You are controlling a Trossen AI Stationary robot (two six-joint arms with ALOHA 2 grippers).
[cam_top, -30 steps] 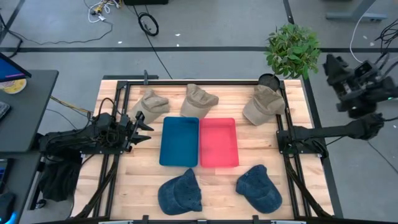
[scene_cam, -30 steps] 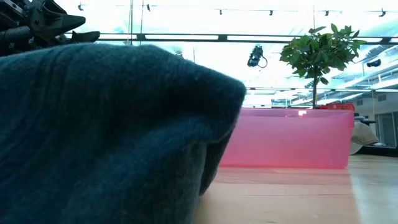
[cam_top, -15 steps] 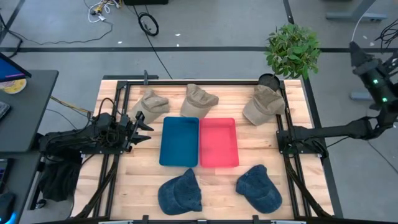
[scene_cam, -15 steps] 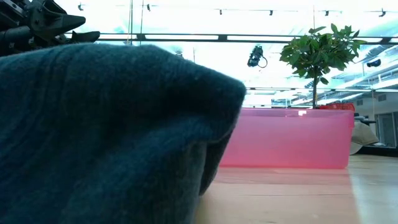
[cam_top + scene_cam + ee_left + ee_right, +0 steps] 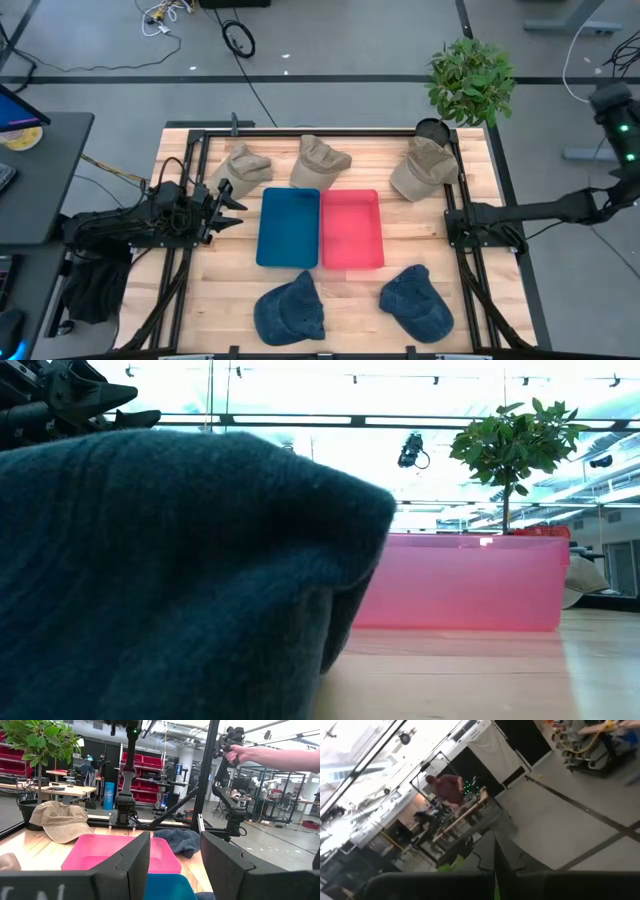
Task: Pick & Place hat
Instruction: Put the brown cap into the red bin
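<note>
Three tan hats (image 5: 243, 165), (image 5: 320, 160), (image 5: 425, 168) lie along the table's far side. Two blue denim hats (image 5: 290, 308), (image 5: 417, 300) lie on their brims near the front edge. One of the blue hats fills the low view's left (image 5: 150, 580). A blue tray (image 5: 288, 227) and a pink tray (image 5: 352, 229) sit side by side in the middle. My left gripper (image 5: 228, 200) is open and empty at the table's left edge, pointing at the blue tray. My right gripper (image 5: 612, 102) is shut and empty, raised beyond the table's right edge.
A potted plant (image 5: 470, 78) stands at the far right corner, beside the right tan hat. Black frame rails (image 5: 470, 215) run along both sides. In the left wrist view a person's hand (image 5: 250, 752) shows beyond the table. Bare wood (image 5: 352, 295) lies between the blue hats.
My right gripper has swung farther out past the table's right edge and has turned about. The hats and trays have stayed in place.
</note>
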